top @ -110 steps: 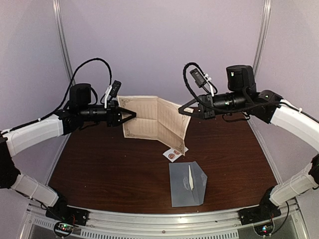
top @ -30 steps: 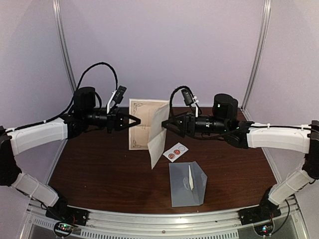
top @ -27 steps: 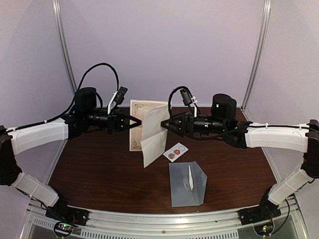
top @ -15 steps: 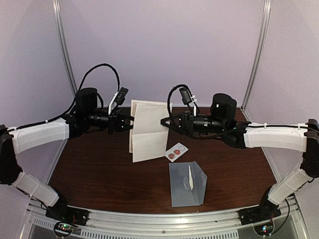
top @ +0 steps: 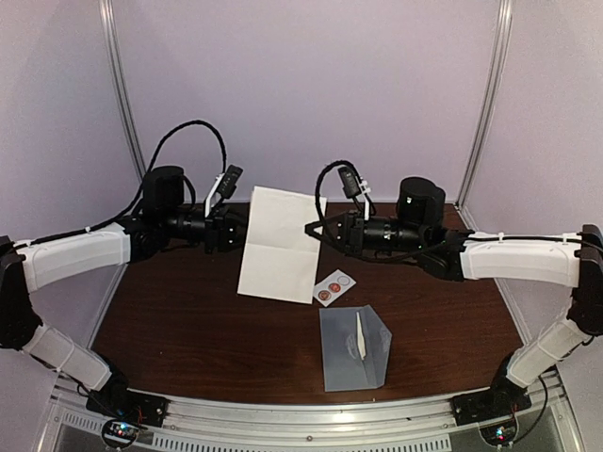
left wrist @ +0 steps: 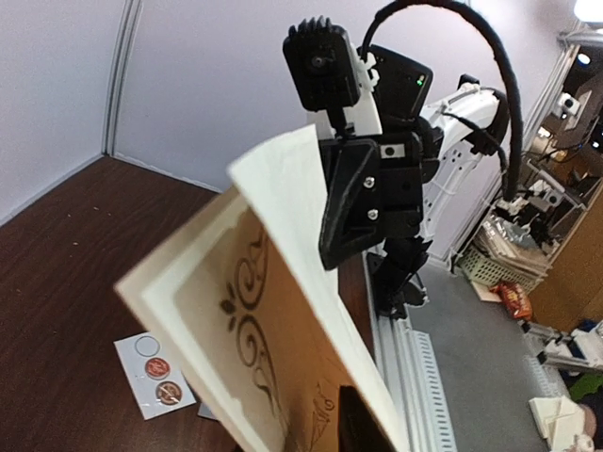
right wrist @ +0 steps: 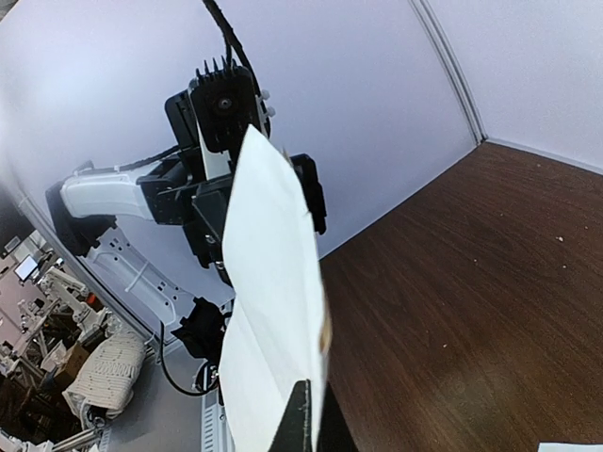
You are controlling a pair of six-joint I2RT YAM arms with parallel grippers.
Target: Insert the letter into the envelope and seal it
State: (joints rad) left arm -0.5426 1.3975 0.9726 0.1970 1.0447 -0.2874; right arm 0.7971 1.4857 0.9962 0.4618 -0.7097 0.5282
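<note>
**The right claw pinches the folded letter above the table**

Top view: both arms reach inward and meet at the letter (top: 280, 245), a white folded sheet held up off the brown table (top: 188, 320). The left gripper (top: 240, 224) is open at the sheet's left edge, and the right gripper (top: 316, 229) nips its right edge near the top. The grey-blue envelope (top: 353, 348) lies flat on the table nearer the arm bases, right of centre and well apart from the letter. A small white card with red stickers (top: 333, 285) lies between the two, near the envelope's far edge.

Left wrist view: the letter (left wrist: 273, 348) fills the foreground, its leaves folded over a printed brown scroll border. It runs down between this claw's fingers, one of which (left wrist: 363, 428) shows dark at the bottom. The right gripper's black finger presses on the far edge. The sticker card (left wrist: 155, 372) lies on the table below.

Right wrist view: the letter (right wrist: 273, 311) stands edge-on, clamped against this claw's dark finger (right wrist: 301, 419). The left gripper (right wrist: 226, 217) is open at the far edge.
</note>
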